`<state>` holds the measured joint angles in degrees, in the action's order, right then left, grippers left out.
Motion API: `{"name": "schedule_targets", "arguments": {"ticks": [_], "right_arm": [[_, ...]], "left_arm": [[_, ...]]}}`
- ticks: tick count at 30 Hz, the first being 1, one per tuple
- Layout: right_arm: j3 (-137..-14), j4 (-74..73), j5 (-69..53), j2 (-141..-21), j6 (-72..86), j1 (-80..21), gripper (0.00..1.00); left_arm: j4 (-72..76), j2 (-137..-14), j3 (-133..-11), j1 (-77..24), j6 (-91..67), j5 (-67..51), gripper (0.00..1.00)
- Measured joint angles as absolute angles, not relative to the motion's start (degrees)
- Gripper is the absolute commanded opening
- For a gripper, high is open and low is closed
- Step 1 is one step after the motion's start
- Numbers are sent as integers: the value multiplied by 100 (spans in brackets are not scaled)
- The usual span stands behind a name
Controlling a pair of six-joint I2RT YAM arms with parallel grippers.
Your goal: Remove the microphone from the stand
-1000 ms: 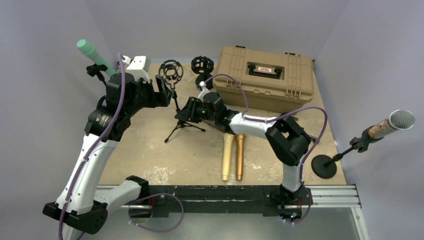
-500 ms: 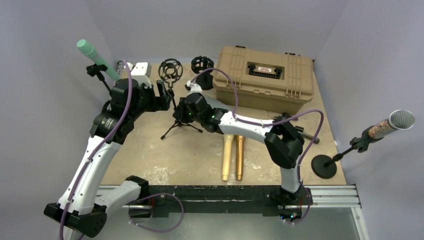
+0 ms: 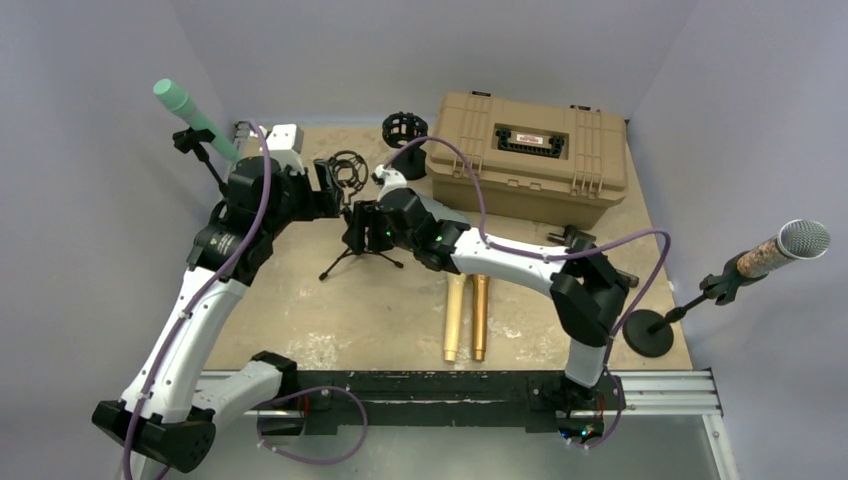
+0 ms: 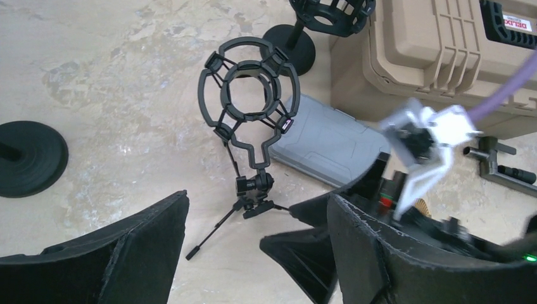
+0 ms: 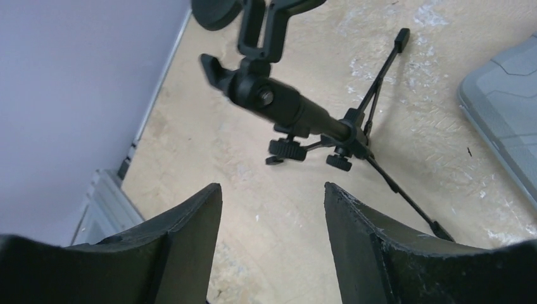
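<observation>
Two microphones sit in stands, the green one close beside the left arm. A green microphone point(image 3: 182, 105) slants up from a clip at the far left corner. A silver-grilled microphone point(image 3: 788, 245) leans out of a round-based stand point(image 3: 650, 333) at the right edge of the desk point(image 3: 380, 310). Two gold microphones point(image 3: 467, 315) lie side by side on the desk, already free. I cannot tell which of the mounted pair is meant.

Either one looks rigid and fairly dense for its size. The smooth round handle may slip under a loose grip, and the mesh head is the part most likely to dent. The handle just above the clip seems the place to take hold, drawing the microphone out along its own axis. Both stands look light and top-heavy, so a sideways tug could tip them.

The left jaws are spread wide and hold nothing. Their dark pads point(image 4: 133, 253) frame the empty shock mount point(image 4: 250, 101) on its small tripod point(image 4: 244, 202), and the right arm's wrist crowds in just beside one pad. The right jaws are likewise released, with their pads point(image 5: 183, 240) well apart. The tripod's stem and swivel joint lie ahead of them, between the pads in the right wrist view, and nothing there appears to touch. A tan case point(image 3: 530, 150) stands at the back of the desk
</observation>
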<state>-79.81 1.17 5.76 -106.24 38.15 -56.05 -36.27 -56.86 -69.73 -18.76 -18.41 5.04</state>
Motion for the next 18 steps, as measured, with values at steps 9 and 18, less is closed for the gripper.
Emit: {"name": "schedule_targets", "arguments": {"ticks": [9, 18], "right_arm": [[-6733, 869, -99, -9343, 4001, -5162, 61], [-5933, 1155, -738, -9078, 3583, -5022, 68]], "left_arm": [[-3573, -6252, -6989, -1828, -1870, 172, 78], [-3465, -6165, -6744, -1811, -1959, 126, 92]]}}
